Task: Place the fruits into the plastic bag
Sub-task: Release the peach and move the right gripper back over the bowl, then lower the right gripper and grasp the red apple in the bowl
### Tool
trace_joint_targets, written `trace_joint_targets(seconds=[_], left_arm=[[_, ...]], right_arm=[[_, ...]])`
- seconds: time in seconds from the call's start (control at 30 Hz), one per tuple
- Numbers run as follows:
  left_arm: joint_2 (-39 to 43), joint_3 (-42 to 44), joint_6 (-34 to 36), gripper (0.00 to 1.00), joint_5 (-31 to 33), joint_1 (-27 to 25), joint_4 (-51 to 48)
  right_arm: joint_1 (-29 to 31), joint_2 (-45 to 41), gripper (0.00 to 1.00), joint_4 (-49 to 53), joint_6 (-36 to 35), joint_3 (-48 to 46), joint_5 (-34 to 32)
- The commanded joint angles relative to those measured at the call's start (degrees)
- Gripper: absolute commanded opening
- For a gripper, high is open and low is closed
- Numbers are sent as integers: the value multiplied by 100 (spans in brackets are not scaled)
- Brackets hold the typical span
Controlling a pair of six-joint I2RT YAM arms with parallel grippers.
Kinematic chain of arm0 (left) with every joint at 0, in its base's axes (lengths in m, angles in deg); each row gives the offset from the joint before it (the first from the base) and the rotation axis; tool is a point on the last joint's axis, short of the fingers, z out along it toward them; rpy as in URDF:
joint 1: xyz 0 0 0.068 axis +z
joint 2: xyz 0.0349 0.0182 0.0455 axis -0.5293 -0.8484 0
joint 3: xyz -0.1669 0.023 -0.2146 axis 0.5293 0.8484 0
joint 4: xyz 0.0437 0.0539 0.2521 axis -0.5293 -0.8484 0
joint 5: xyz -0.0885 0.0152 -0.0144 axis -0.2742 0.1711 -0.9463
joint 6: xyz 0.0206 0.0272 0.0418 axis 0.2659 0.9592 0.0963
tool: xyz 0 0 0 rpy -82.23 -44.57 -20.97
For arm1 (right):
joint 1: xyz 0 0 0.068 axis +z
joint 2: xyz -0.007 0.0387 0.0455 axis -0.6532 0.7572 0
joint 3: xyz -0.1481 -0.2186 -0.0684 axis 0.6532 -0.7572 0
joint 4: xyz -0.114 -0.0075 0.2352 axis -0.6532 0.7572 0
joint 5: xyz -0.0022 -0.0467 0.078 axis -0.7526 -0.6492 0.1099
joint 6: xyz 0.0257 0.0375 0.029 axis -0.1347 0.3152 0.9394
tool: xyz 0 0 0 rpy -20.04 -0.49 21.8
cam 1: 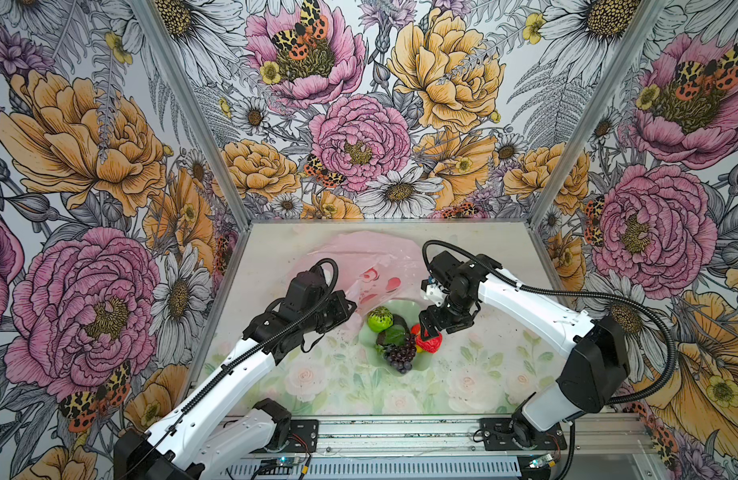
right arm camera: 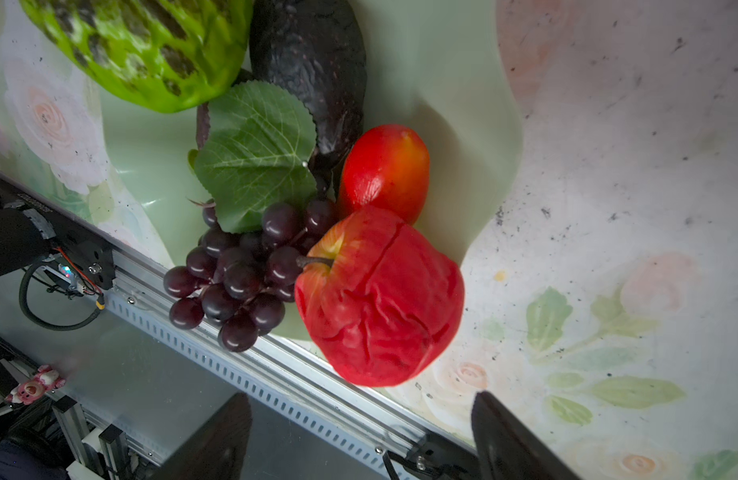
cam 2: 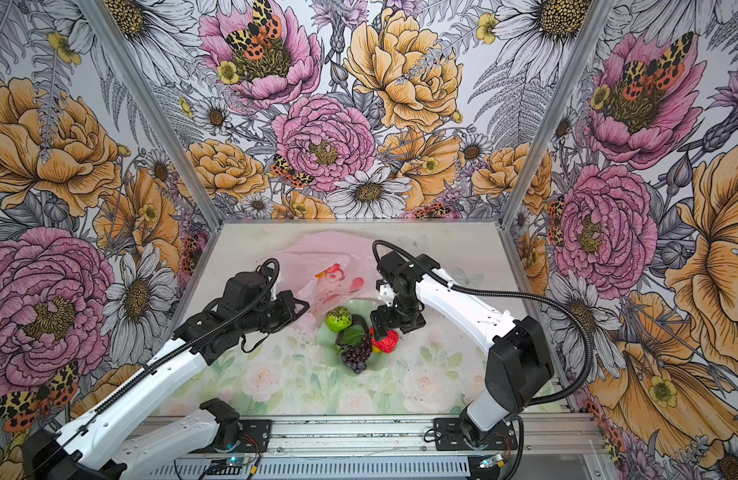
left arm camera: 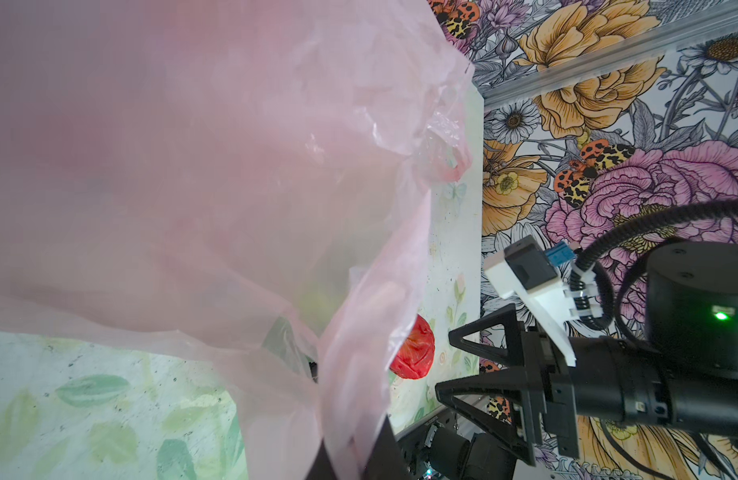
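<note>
The translucent pink plastic bag (cam 1: 359,257) lies at the back of the table, and my left gripper (cam 1: 350,305) is shut on its near edge, lifting it; in the left wrist view the film (left arm camera: 192,166) is pinched between the jaws (left arm camera: 354,457). The fruits sit in a pale green dish (cam 1: 419,368): a bumpy green one (cam 1: 379,319), a blackish lump (right arm camera: 313,62), a grape bunch with leaf (cam 1: 400,353), an orange-red one (right arm camera: 386,170) and a glossy red apple (right arm camera: 379,299). My right gripper (cam 1: 427,330) hangs open just over the apple, its jaws (right arm camera: 359,415) holding nothing.
Floral walls close in the table at the back and on both sides. An aluminium rail (cam 1: 400,428) runs along the front edge. The dish lies between the two arms, just in front of the bag's lifted mouth.
</note>
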Motion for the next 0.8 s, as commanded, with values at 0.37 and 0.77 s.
trace_joint_targets(seconds=[0.37,0.77], left_arm=[[192,98,-180,0,132,-30,-32],[-38,-5,-18,0,-114,64,-23]], right_arm=[[39,394,86,-552,79,-180,63],[31,629,88,-684,128,-296,-35]])
